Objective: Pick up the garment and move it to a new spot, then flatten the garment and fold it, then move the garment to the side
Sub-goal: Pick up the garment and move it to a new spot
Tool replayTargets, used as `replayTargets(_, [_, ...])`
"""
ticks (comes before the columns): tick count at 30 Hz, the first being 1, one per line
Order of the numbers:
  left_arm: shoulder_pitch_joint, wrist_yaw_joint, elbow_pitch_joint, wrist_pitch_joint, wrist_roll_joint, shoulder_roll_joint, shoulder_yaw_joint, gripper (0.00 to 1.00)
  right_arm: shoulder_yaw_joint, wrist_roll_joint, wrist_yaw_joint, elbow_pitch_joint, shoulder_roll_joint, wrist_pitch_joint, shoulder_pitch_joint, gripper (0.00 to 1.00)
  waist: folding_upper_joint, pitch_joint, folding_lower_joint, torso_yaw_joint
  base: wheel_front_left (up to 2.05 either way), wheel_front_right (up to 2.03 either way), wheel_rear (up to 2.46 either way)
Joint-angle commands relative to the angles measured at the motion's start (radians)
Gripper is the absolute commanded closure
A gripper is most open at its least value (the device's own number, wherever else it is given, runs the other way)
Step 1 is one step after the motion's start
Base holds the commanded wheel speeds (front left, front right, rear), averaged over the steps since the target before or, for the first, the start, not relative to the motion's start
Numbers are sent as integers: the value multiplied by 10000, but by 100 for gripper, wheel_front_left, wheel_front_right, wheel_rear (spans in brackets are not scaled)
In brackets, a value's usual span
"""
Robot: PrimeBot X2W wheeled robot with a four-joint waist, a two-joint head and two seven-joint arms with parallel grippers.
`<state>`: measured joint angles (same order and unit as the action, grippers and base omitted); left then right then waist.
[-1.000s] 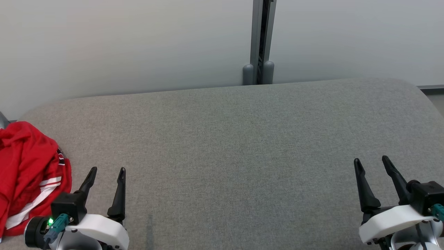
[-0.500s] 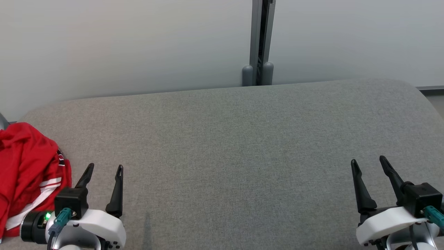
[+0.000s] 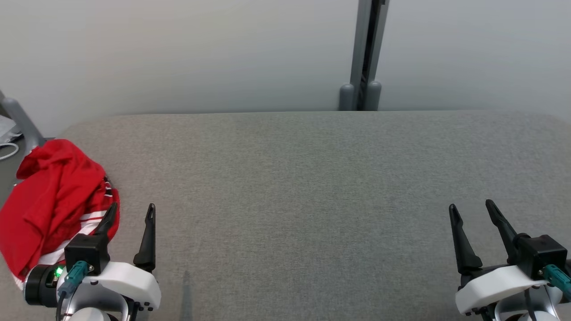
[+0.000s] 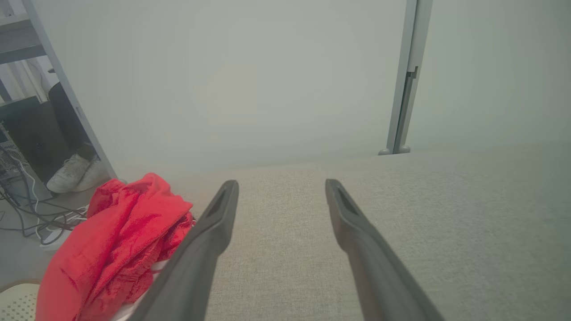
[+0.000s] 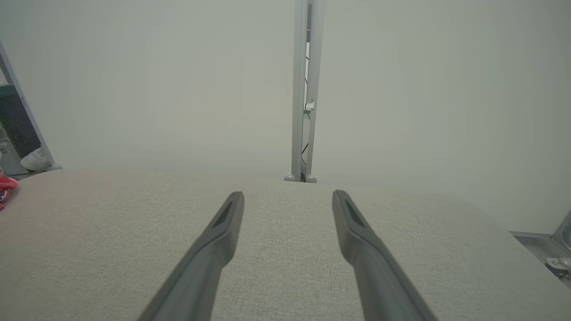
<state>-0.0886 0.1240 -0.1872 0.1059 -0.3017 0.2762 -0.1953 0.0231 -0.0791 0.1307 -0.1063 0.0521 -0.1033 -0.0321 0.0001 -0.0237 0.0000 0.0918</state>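
Observation:
The garment (image 3: pixel 53 200) is red with white stripes and lies crumpled in a heap at the left end of the grey padded table (image 3: pixel 312 178). My left gripper (image 3: pixel 131 211) stands open just right of the heap, its outer finger overlapping the cloth's edge in the head view, nothing between its fingers. In the left wrist view the garment (image 4: pixel 111 249) bulks to the left of that open gripper (image 4: pixel 281 185). My right gripper (image 3: pixel 470 207) hangs open over bare table at the lower right. The right wrist view shows this gripper (image 5: pixel 287 195) open, with a red scrap of garment (image 5: pixel 5 185) at the left edge.
A pale wall runs behind the table, split by a grey post (image 3: pixel 363 67). Off the table's left end are cables (image 4: pixel 26 214) on the floor, a person's white shoes (image 4: pixel 73 171), and a slanted grey frame leg (image 3: pixel 20 120). A cream perforated surface (image 4: pixel 15 303) sits beside the garment's near edge.
The head camera has turned left, so the whole picture shifted right and more of the garment shows. Both grippers stay open; the left one sits a little closer to the heap.

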Motion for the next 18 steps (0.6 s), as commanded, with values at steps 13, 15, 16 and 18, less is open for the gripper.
replayTargets(13, [-105,220,-48,215,-327,140,333,0,-330,-364,0,20,9,-138,-216,0,-1,26,0,2458,0,0,0])
replayTargets(15, [-87,235,-67,223,-354,178,374,0,-389,-426,0,-31,9,-162,-212,0,-1,20,0,2820,0,0,0])
replayTargets(16, [-92,234,-77,233,-382,194,402,0,-408,-498,0,-51,7,-178,-222,0,-1,29,0,2996,0,0,0])
replayTargets(18, [-59,258,-65,264,-434,170,423,0,-494,-529,0,-101,8,-219,-261,0,-1,44,0,3310,0,0,0])
